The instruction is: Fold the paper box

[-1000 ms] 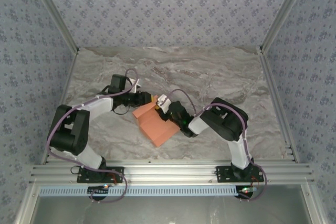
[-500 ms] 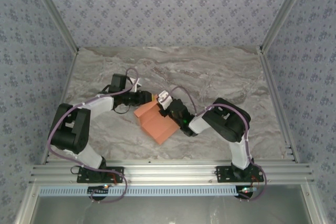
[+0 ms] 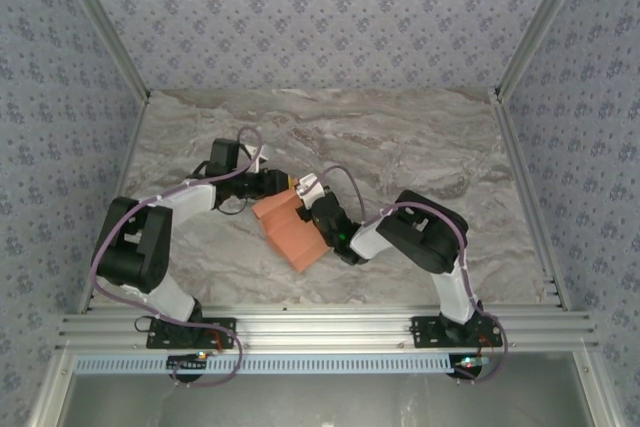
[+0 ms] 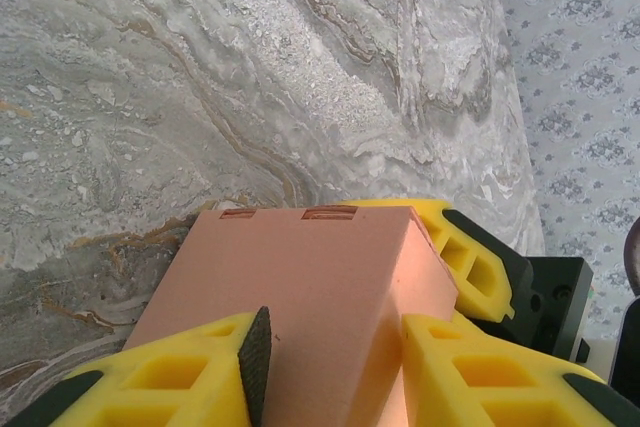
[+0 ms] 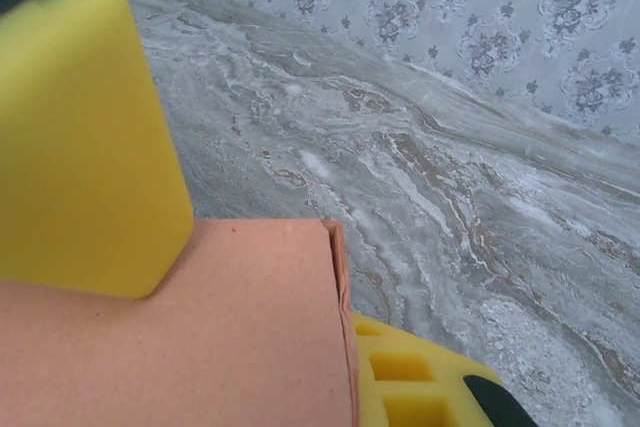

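Paper box (image 3: 293,232), likely light, thin, crease-prone: clamped across by left gripper (image 4: 335,347), pinched at one wall by right gripper (image 5: 270,327); best held near folds.

Black-and-white arms (image 3: 185,197), purple cables (image 3: 465,247), yellow hollow-celled gripper fingers (image 4: 480,372).

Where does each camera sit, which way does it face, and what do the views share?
Top external: fixed above and behind the bases, looking down on the marble table, with the left hand and right hand meeting at the paper box.
Left wrist: on the left arm, looking along its yellow fingers, which flank the box, across the table to a papered wall.
Right wrist: low over the box, facing a papered wall; its yellow finger rests on the cardboard.
Shared: box and table in all three.
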`<move>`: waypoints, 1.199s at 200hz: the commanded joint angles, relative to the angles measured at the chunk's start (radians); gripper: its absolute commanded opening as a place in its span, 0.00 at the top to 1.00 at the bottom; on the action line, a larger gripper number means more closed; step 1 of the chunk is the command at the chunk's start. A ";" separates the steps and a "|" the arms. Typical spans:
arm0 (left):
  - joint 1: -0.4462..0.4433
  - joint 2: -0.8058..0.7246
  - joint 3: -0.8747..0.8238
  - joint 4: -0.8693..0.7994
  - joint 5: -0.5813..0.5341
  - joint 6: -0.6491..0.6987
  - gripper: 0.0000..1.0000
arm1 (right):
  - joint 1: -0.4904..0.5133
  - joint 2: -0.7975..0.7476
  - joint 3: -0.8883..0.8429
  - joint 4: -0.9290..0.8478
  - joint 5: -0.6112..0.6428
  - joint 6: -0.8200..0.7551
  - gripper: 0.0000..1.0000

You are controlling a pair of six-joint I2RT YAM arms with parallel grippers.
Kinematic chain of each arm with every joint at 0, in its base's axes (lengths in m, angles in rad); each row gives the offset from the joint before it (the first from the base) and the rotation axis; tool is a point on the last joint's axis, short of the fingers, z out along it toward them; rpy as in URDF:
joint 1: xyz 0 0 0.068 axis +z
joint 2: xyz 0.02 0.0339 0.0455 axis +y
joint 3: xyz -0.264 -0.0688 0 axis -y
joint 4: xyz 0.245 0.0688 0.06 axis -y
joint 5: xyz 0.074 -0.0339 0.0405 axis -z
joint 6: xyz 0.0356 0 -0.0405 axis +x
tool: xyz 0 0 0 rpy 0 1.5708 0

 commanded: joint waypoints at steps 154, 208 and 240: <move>0.033 0.040 0.327 -0.423 0.031 0.287 0.41 | -0.314 -0.621 -0.234 -0.629 -0.977 -0.244 0.42; 0.005 -0.118 0.297 -0.595 -0.024 0.559 0.23 | -0.435 -0.669 -0.006 -1.022 -1.072 -0.495 0.41; -0.114 -0.083 0.382 -0.719 -0.256 0.725 0.05 | -0.533 -0.726 -0.035 -0.937 -1.125 -0.392 0.41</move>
